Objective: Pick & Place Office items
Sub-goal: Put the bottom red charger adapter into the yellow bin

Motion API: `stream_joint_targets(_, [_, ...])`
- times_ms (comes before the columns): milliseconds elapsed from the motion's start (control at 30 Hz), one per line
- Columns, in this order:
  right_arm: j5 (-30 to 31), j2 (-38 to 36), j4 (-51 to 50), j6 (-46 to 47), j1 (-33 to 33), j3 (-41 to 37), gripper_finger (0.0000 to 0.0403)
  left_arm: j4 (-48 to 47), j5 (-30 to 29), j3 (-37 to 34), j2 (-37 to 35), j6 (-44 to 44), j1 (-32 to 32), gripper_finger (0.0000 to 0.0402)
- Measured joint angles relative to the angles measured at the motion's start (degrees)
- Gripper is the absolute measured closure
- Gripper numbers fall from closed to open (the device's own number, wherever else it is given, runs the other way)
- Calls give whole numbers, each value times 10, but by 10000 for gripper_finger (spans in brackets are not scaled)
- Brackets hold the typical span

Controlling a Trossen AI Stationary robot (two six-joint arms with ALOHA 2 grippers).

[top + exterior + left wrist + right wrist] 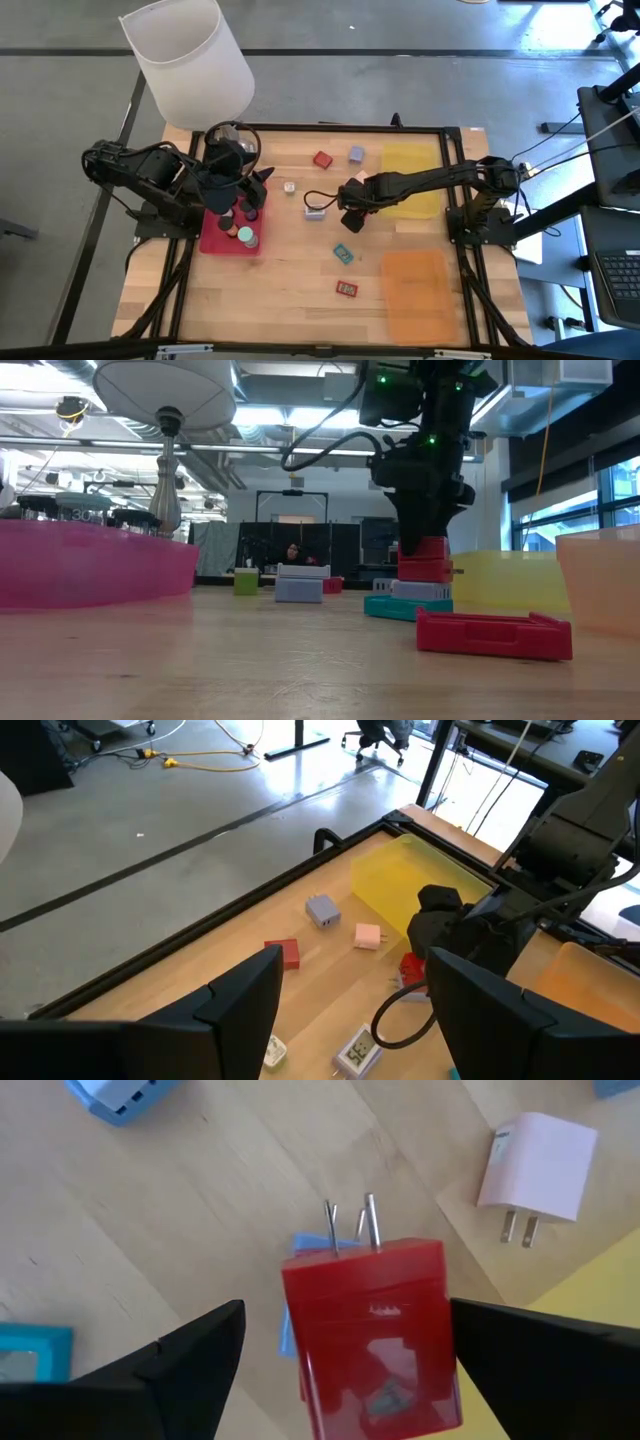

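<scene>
Right pincer (345,1305): jaws wide, set astride the red plug block (370,1330). In the right wrist view one finger lies against the block's right side. Bare wood shows between the other finger and the block's left side, so no grip is confirmed.

Block: between the fingers, up against the right one, prongs pointing to the top of that frame. Its long axis runs along the prongs, so the jaws cross its shorter width. A pale blue piece (292,1295) shows just under its left edge. In the low view the block sits clear of the desk (300,300), apparently resting on a pale piece. It rests rather than hangs.

Judgement: closing needs no turn of the wrist, only the left-side gap taken up.

Surroundings: a pink plug (540,1165) lies at the upper right of the wrist frame, apart. In the high view the pincer is at mid-frame, just left of the yellow mat (412,165). The right arm is far the nearer.

Left pincer (238,195): fingers apart, nothing between them, waiting over the red tray (215,240) at left of the high view.
</scene>
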Motion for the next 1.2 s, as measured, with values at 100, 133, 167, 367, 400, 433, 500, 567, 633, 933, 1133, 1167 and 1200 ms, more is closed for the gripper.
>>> stream_joint_targets(100, [0, 0, 0, -7, 0, 0, 84, 0, -5, 0, 0, 0, 0, 160])
stream_joint_targets(133, [0, 0, 0, -10, 0, 0, 91, 0, -7, 0, 0, 0, 0, 160])
stream_joint_targets(167, [-1, 0, 0, -12, 0, 0, 100, 0, -9, 0, 0, 0, 0, 160])
stream_joint_targets(367, [-2, 0, 0, -15, 0, 0, 145, 0, -9, 0, 0, 0, 0, 160])
stream_joint_targets(400, [-2, 0, 0, -15, 0, 0, 151, 0, -9, 0, 0, 0, 0, 160])
stream_joint_targets(433, [-2, 0, 0, -15, 0, 0, 158, 0, -9, 0, 0, 0, 0, 160])
stream_joint_targets(500, [-2, 0, -1, -15, 0, 0, 169, 0, -9, 0, 0, 0, 0, 160])
stream_joint_targets(567, [-2, -3, -8, -15, -1, 0, 178, 0, -9, 0, 0, 0, 0, 160])
stream_joint_targets(633, [-2, -7, -17, -15, -4, 0, 183, 0, -12, 0, 0, 0, 0, 160])
stream_joint_targets(933, [39, -106, -56, -41, -32, 0, 182, 0, -18, 0, 0, -1, 0, 160])
stream_joint_targets(1133, [74, -169, -71, -84, -99, 0, 182, 0, -41, 0, 0, -22, 0, 160])
stream_joint_targets(1167, [78, -173, -79, -94, -114, 0, 182, 0, -43, 0, 0, -28, 0, 160])
stream_joint_targets(1200, [80, -174, -86, -104, -130, 0, 182, 0, -44, 0, 0, -32, 0, 160])
